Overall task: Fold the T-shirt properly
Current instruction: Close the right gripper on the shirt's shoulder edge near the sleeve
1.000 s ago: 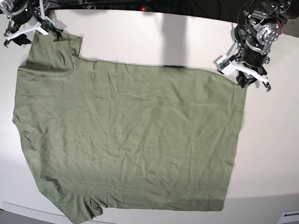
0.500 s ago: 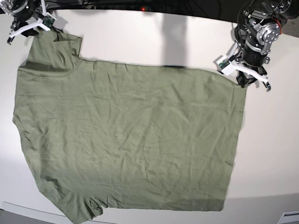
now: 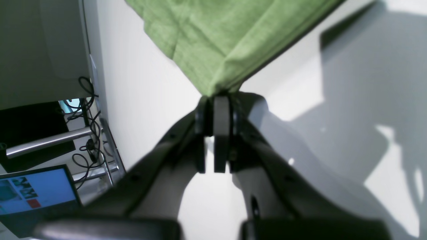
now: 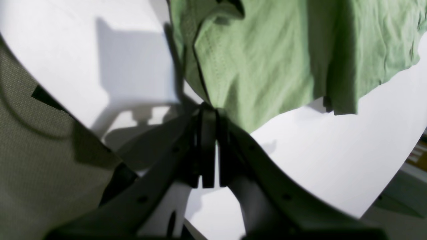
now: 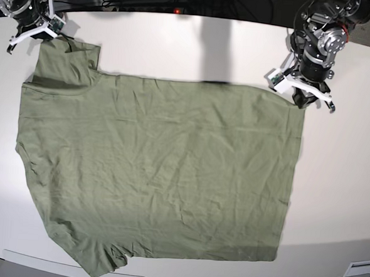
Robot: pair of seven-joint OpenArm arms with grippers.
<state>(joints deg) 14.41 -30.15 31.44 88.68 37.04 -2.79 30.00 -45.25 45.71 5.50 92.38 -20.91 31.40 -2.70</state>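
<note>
The sage-green T-shirt (image 5: 158, 168) lies spread flat and wrinkled on the white table (image 5: 339, 185), with one sleeve at the far left and another at the near left. My left gripper (image 5: 302, 100), at the base view's right, is shut on the shirt's far right corner. In the left wrist view, the pads (image 3: 221, 130) pinch the green fabric (image 3: 227, 40) at its tip. My right gripper (image 5: 45, 39), at the base view's far left, is shut on the edge of the far sleeve. In the right wrist view, the pads (image 4: 207, 146) clamp the fabric (image 4: 267, 60). The neck label is hidden.
A monitor (image 3: 36, 190) and loose cables (image 3: 86, 133) stand beyond the table edge in the left wrist view. A grey woven surface (image 4: 33, 150) lies off the table in the right wrist view. A white device (image 5: 362, 268) sits at the near right corner.
My right gripper has moved a little back and to the left, closing on the far sleeve edge. The left gripper and the rest of the shirt have not moved.
</note>
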